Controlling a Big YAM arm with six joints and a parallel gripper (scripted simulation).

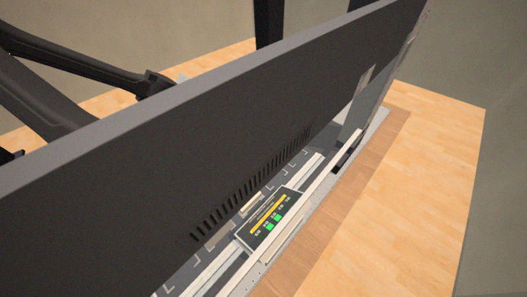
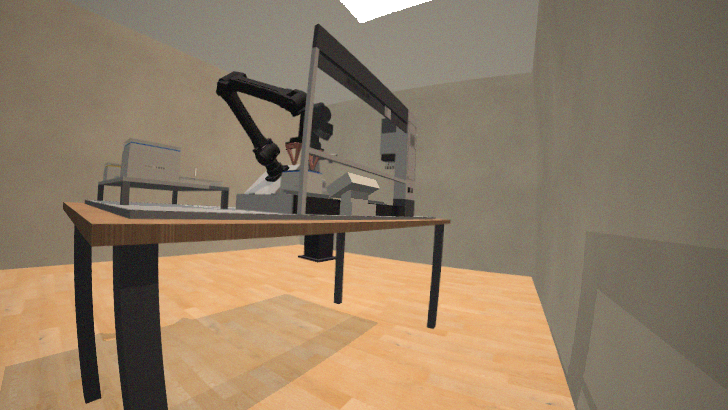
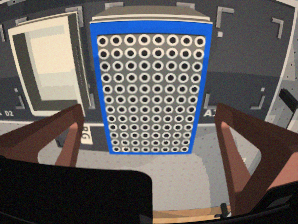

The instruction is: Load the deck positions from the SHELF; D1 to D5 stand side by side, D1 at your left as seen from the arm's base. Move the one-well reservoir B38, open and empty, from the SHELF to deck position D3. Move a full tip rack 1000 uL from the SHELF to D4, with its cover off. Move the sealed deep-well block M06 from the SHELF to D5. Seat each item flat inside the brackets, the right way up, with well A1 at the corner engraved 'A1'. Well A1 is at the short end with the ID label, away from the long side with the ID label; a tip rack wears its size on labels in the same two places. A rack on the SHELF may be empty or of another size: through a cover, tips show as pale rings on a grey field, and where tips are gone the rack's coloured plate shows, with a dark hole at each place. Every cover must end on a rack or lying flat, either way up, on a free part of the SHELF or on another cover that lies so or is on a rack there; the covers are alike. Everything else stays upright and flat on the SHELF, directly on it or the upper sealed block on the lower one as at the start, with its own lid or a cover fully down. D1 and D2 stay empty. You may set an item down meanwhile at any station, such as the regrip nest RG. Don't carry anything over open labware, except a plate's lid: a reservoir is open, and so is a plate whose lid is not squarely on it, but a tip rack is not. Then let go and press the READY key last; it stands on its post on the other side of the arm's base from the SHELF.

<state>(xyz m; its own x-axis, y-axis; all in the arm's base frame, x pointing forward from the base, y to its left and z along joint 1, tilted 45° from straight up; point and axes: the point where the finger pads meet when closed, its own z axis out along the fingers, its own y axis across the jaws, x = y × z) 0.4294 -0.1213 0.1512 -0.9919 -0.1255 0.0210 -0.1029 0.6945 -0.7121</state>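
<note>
In the wrist view a blue tip rack (image 3: 152, 90) stands on the dark deck with no cover, every place showing a pale ring on grey. It sits between corner brackets. My gripper (image 3: 149, 110) is open and empty, hovering above the rack's near end with a brown finger on each side, apart from it. A white open one-well reservoir (image 3: 48, 63) sits in the position to the rack's left. In the exterior view the gripper (image 2: 301, 152) hangs behind the frame post. The shelf's other items are not visible in detail.
Empty corner brackets (image 3: 266, 26) mark the position right of the rack. A dark gantry beam (image 1: 184, 147) hides most of the deck in the top view, and a status panel (image 1: 271, 217) shows below it. The shelf (image 2: 163, 184) with a grey box (image 2: 151, 160) stands at the left.
</note>
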